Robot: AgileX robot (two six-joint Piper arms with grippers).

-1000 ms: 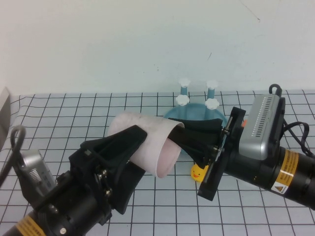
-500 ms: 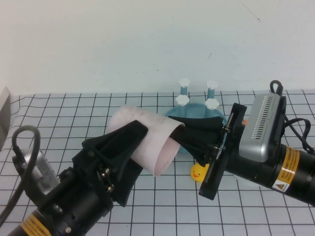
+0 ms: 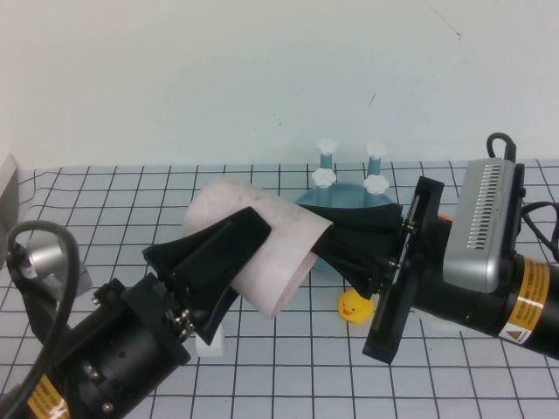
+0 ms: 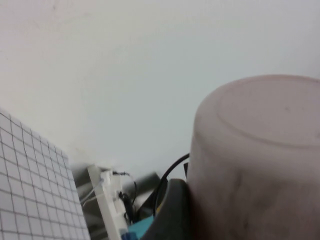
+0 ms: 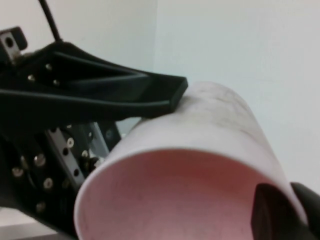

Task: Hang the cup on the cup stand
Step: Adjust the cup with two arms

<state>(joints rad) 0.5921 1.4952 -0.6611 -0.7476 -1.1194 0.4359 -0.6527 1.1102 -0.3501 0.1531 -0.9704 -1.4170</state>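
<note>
The pale pink cup is held in the air on its side, mouth toward the right arm. My left gripper is open against the cup's body; one black finger lies against its wall. My right gripper is shut on the cup's rim, with one finger inside the mouth and one outside, as the right wrist view shows. The cup's pink inside fills that view. The cup stand, a light-blue dish with four blue pegs capped by white knobs, stands behind the cup at the back of the table.
A small yellow duck sits on the grid mat under the right gripper, in front of the stand. A white object lies on the mat under the left arm. A grey edge stands at the far left.
The left arm has risen slightly, tilting the cup's base up and left. The right arm has shifted slightly right. Only the right gripper still holds the cup.
</note>
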